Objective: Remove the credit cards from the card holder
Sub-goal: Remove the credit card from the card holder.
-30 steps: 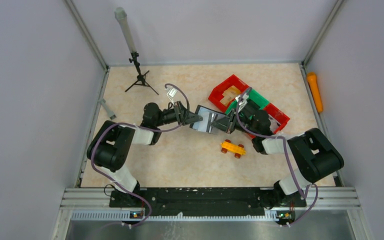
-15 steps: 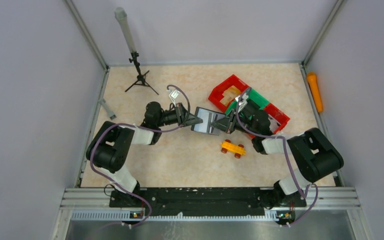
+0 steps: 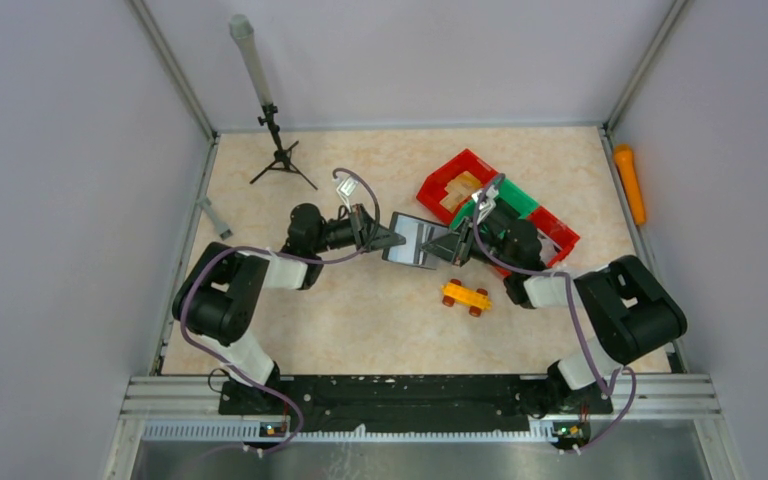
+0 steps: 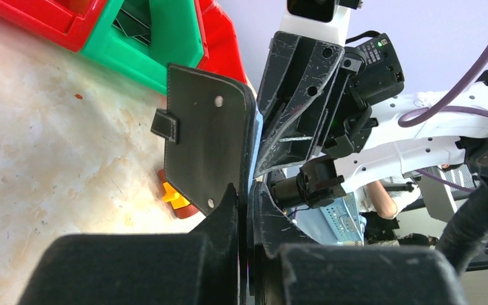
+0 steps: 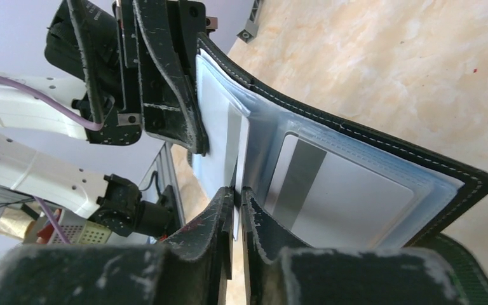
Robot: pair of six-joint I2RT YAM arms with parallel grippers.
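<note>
Holding the card holder [image 4: 206, 127]: both end effectors have it between them, spread open and, by the look of it, raised off the worktop [image 5: 387, 63]
Left end effector [image 4: 246, 198]: fingers closed tight on the edge of the black outer cover, nothing else in them
Right end effector [image 5: 236, 198]: fingers all but together on a thin white leaf [image 5: 238, 149] at the fold of the holder; the view is too edge-on to tell whether that leaf is a bare card or a plastic sleeve with a card inside
Cards: a white card with a grey stripe [image 5: 349, 197] sits in a clear pocket just beyond the right fingertips, on the side away from the left end effector; I see none outside the holder
Step in hand: the first extraction, as I judge it, with the left bracing the holder and the right taking hold of a card; the task is near its start
Next move: the right should draw straight back along the pocket's opening while the left keeps the cover fixed; if a sleeve is pinched, the whole holder will follow, and a regrip on the card edge alone is called for
</note>
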